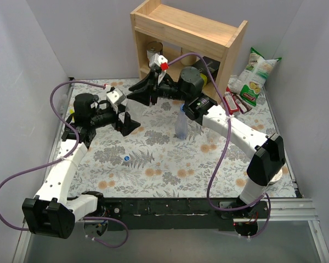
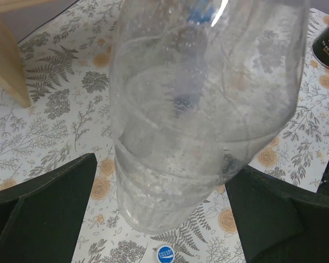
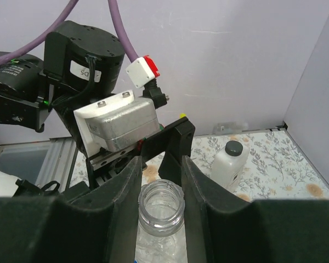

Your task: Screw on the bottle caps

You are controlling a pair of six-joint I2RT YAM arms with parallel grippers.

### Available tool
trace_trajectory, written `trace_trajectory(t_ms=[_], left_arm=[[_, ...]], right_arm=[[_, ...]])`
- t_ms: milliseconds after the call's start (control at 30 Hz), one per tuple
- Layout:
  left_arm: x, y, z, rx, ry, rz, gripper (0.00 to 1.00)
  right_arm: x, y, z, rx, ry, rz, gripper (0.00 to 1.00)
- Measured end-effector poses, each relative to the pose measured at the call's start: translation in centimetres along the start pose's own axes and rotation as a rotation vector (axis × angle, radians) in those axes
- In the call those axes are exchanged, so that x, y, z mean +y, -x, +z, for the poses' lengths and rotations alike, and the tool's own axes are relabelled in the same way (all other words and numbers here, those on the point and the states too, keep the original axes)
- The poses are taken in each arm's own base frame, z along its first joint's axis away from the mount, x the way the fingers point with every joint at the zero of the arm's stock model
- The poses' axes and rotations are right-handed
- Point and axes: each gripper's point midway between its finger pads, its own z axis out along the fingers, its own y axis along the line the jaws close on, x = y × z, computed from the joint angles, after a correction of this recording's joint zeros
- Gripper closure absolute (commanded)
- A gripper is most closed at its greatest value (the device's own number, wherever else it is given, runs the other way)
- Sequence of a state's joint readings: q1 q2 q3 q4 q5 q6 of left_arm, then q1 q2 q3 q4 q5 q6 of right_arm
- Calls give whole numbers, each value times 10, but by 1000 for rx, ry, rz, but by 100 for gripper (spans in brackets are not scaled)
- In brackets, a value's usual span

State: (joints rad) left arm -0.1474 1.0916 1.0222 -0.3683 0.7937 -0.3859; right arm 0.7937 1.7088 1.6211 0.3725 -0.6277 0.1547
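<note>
A clear bottle point(image 3: 161, 211) with an open, uncapped neck is upright between my two grippers, above the floral tablecloth. My right gripper point(image 3: 160, 167) is shut on its neck and also shows in the top view point(image 1: 140, 94). My left gripper point(image 2: 162, 213) is open, with its fingers either side of the bottle's body point(image 2: 170, 164); it shows in the top view too point(image 1: 130, 119). One blue cap point(image 2: 165, 255) lies on the table just below the bottle and shows in the top view point(image 1: 126, 159). A second, bluish bottle point(image 1: 182, 125) stands capped at mid-table. Other loose caps are out of view.
A wooden shelf point(image 1: 186, 27) stands at the back, its leg close by in the left wrist view point(image 2: 8, 60). A white bottle with a dark cap point(image 3: 230, 164) stands near the wall. A snack bag point(image 1: 255, 76) and red packets point(image 1: 233, 101) lie at the back right.
</note>
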Motion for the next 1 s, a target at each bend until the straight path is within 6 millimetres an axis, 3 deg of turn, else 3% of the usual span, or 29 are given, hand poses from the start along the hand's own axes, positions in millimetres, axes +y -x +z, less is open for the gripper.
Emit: trace_trajectory(t_ms=[100,433,733,867,1000], left_arm=[[-4,-2,6,7,-24,4,13],[-14,-4,12,10,-80,53,17],[-19,-7,14,19,-110,101,15],[-22,-7,15,19,-122,126,9],[-22,-7,16,20,-120,141,15]], right_arm=[[2,0,0,0,8,6,99],[8,-3,-4,5,29,40,99],[7,-4,-5,8,27,46,99],[6,-4,-6,8,24,54,99],[6,-4,-6,8,22,64,99]])
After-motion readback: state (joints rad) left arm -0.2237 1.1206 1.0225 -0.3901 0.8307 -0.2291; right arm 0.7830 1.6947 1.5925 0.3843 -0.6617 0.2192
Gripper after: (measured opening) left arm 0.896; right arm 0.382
